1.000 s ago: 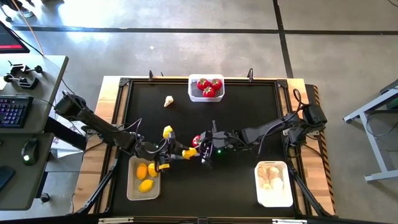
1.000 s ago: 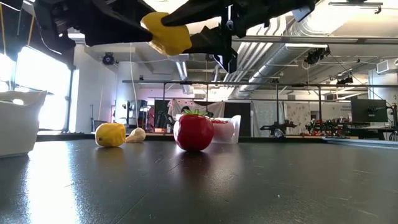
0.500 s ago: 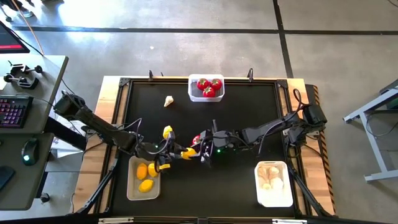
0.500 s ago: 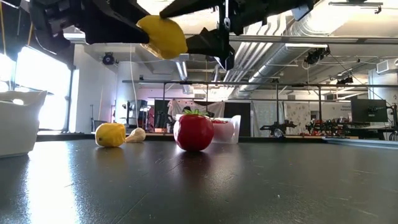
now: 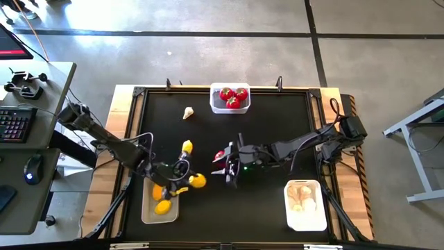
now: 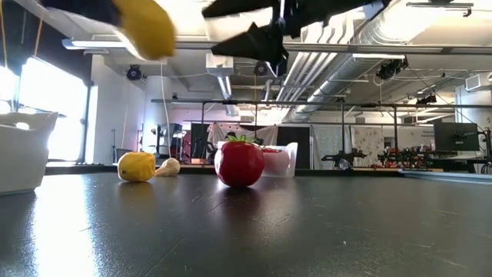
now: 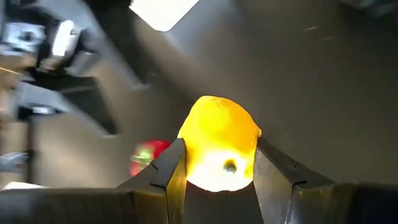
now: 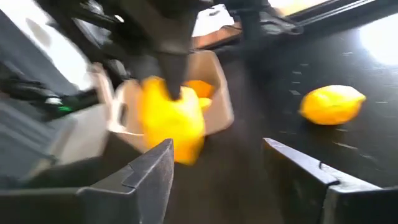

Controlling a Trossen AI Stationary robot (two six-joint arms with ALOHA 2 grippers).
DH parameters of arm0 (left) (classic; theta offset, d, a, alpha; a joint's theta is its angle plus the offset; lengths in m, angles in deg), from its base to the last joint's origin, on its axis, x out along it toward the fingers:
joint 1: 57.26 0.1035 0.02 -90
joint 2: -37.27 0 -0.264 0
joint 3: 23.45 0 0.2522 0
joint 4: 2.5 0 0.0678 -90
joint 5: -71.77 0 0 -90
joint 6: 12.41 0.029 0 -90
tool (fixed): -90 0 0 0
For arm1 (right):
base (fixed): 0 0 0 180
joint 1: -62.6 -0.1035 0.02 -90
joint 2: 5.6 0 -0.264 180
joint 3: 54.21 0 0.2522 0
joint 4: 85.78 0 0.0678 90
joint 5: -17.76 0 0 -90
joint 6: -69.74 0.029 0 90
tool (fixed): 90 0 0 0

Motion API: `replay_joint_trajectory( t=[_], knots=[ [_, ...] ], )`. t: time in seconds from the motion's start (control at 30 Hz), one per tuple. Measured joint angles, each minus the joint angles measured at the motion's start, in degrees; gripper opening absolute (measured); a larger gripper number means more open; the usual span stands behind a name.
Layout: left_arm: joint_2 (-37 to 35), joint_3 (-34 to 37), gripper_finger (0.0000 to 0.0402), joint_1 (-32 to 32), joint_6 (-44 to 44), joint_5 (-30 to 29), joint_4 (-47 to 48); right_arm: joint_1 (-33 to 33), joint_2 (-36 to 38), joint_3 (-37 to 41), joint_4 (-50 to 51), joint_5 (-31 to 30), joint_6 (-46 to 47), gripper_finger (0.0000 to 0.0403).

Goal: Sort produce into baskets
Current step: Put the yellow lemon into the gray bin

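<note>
My left gripper (image 5: 194,182) is shut on a yellow lemon (image 5: 199,181), held in the air just right of the beige basket (image 5: 148,208), which holds other lemons. My right gripper (image 5: 220,165) is open and empty. It hangs in the air over a red tomato (image 6: 239,163) that rests on the table. A second lemon (image 5: 186,146) and a garlic bulb (image 5: 188,112) lie on the table farther back. The white basket (image 5: 229,107) at the far edge holds tomatoes. The white basket (image 5: 305,223) at the near right holds garlic. My left gripper pinches the lemon's two opposite sides (image 7: 186,155) between its two fingers. The fingers come about level from the table's left. The lemon is lifted well clear of the table (image 6: 146,27).
The two grippers are apart over the black table top (image 5: 277,125), the left one by the beige basket and the right one near the middle. Wooden boards and a raised frame (image 5: 139,90) edge the table. A desk with a keyboard (image 5: 14,125) stands to the left.
My left gripper has carried the lemon away from my right gripper's fingers, toward the table's left and near edge, up to the beige basket. The lemon stays clear of the table. My right gripper has stayed over the tomato.
</note>
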Motion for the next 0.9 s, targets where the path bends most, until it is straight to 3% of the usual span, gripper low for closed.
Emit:
replay_joint_trajectory(
  t=[0.27,0.47,0.9],
  knots=[
    [-2.48,-6.58,0.0126,-2.76,-23.57,14.20,21.71,-0.46,0.03,0.00,6.56,-10.93,-2.22,0.0177],
    [-2.34,-7.15,0.0126,-5.32,-41.15,23.42,32.23,-0.46,0.03,0.00,6.90,-13.27,-5.16,0.0163],
    [-2.00,-7.12,0.0126,-10.36,-51.56,29.76,35.96,-0.15,0.03,0.00,7.08,-14.17,-5.73,0.0162]
  ],
)
